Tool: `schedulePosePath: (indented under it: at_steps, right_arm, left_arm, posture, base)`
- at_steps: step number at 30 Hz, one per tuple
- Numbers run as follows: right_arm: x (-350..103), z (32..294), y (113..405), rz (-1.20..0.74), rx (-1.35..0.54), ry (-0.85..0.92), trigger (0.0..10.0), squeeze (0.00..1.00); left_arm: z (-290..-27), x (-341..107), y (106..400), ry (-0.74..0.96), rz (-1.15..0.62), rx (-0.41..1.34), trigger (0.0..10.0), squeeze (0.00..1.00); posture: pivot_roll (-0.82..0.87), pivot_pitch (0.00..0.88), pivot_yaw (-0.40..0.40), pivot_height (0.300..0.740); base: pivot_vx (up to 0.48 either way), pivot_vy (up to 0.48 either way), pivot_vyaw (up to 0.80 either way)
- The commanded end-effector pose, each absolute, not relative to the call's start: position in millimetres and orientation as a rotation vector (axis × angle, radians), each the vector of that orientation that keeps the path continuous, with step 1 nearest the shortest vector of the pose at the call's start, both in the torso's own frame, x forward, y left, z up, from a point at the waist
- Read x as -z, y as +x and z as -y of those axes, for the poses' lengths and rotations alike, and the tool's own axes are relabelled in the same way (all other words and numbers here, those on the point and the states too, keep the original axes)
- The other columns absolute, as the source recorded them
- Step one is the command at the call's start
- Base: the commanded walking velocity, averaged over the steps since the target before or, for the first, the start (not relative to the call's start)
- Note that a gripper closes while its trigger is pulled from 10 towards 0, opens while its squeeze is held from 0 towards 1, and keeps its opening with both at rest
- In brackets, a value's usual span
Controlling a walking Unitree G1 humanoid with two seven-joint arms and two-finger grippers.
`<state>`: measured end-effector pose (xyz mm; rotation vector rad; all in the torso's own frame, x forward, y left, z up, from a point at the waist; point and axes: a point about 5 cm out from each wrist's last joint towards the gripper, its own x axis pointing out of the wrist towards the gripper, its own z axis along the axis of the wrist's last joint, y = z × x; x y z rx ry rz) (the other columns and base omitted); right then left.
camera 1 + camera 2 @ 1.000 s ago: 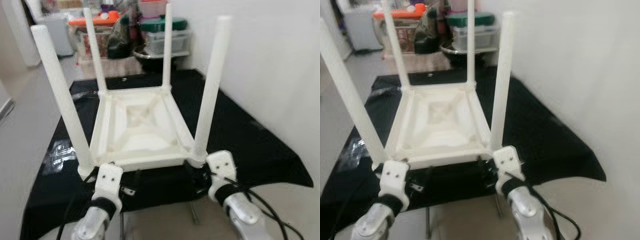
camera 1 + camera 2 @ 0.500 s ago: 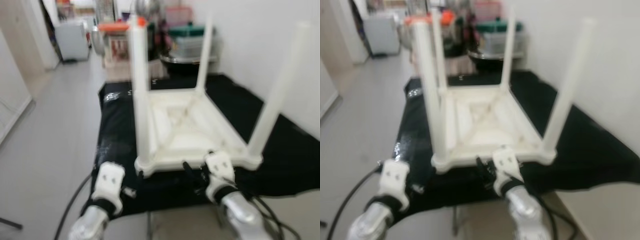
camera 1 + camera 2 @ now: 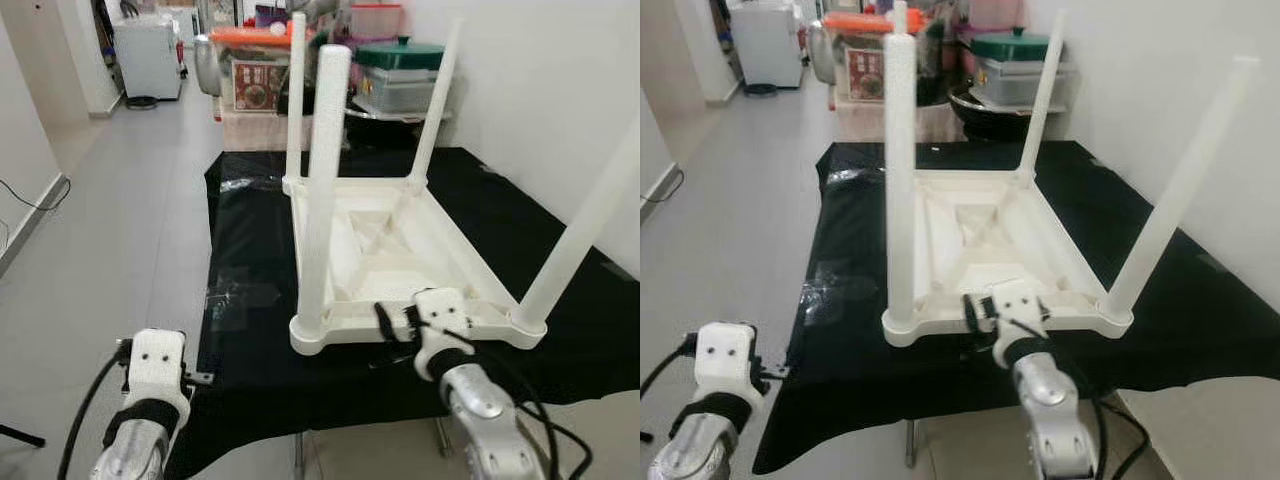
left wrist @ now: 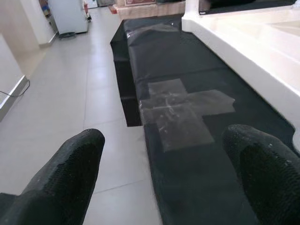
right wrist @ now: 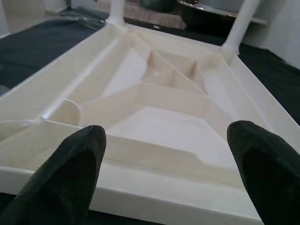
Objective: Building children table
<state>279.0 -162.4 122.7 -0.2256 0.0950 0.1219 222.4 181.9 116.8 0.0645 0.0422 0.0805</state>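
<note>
Storage boxes (image 3: 392, 75) are stacked beyond the black mat (image 3: 250, 250), where the white table (image 3: 390, 250) is laid upside down, 4 legs up, long axis running away, faced by the spread-fingered right gripper (image 5: 164, 164); the left gripper (image 4: 159, 173) is held open beside it

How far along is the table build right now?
Done: the white table lies upside down on the black cloth with four legs standing. In hand: the right gripper, jaws open, is at its near rim; the left gripper is apart. Left: turning it upright.
</note>
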Motion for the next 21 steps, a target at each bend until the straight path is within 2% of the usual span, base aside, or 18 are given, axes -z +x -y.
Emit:
schedulePosePath:
  at_steps: [1, 3, 9, 11, 14, 16, 21]
  right_arm:
    - [-123, 162, 283, -0.087, -0.111, -0.236, 10.0, 0.0]
    - [-126, 165, 293, -0.079, -0.086, -0.241, 10.0, 0.0]
    - [-130, 161, 299, -0.053, -0.125, -0.231, 10.0, 0.0]
    - [-130, 161, 298, -0.041, -0.129, -0.2, 10.0, 0.0]
    - [-129, 162, 298, -0.048, -0.115, -0.178, 10.0, 0.0]
    - [-128, 162, 299, -0.058, -0.124, -0.179, 10.0, 0.0]
    - [-124, 163, 304, -0.082, -0.1, -0.186, 10.0, 0.0]
  left_arm:
    - [-186, -114, 224, 0.068, -0.058, -0.099, 10.0, 0.0]
    - [-187, -115, 232, 0.04, -0.063, -0.068, 10.0, 0.0]
    - [-183, -119, 235, 0.027, -0.052, -0.028, 10.0, 0.0]
    - [-182, -119, 235, 0.023, -0.051, -0.026, 10.0, 0.0]
    - [-182, -120, 236, 0.02, -0.047, -0.026, 10.0, 0.0]
    - [-182, -121, 237, 0.017, -0.041, -0.023, 10.0, 0.0]
    - [-181, -124, 239, 0.013, -0.033, -0.014, 10.0, 0.0]
  posture:
    - [-0.02, 0.016, -0.044, 0.74]
    - [-0.02, 0.023, -0.043, 0.74]
    - [-0.02, 0.034, -0.039, 0.74]
    - [-0.02, 0.036, -0.041, 0.74]
    - [-0.02, 0.042, -0.042, 0.74]
    - [-0.02, 0.044, -0.044, 0.74]
    - [-0.02, 0.044, -0.044, 0.74]
  base:
    - [0.0, 0.0, 0.0]
    - [0.0, 0.0, 0.0]
    - [0.0, 0.0, 0.0]
    - [0.33, 0.0, 0.79]
    - [0.336, 0.0, 0.0]
    - [0.349, 0.0, 0.8]
    - [0.358, 0.0, 0.0]
